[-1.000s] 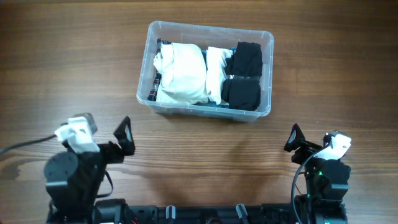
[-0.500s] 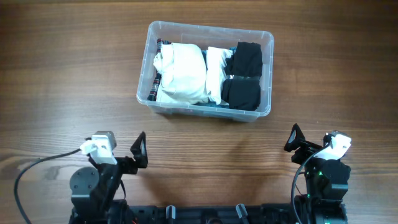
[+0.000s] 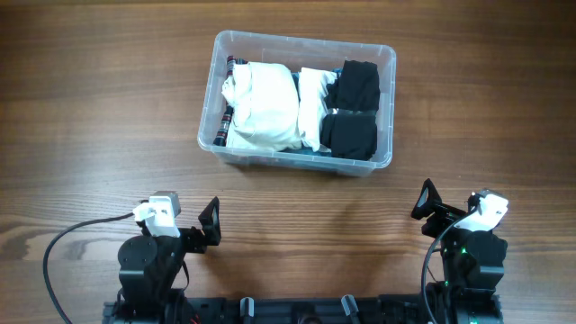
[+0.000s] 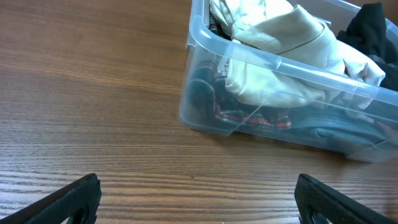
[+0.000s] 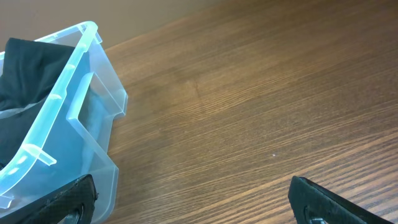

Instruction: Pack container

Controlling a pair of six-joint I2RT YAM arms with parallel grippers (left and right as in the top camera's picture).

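1. Wood table: container sits far-centre, well apart from both arms.
2. Container holds white fabric left and middle, black fabric right.
3. Left gripper: fingers spread wide, holding nothing, near the front edge.
4. Right gripper: fingers also spread wide, empty.

A brown wood-grain desk carries everything. On it lies a large cream-white folded garment. Touching its right side is a narrower white folded cloth, and beyond that are two black folded cloths, one farther and one nearer. A red, black and white patterned fabric is tucked along the garment's left edge and under it.
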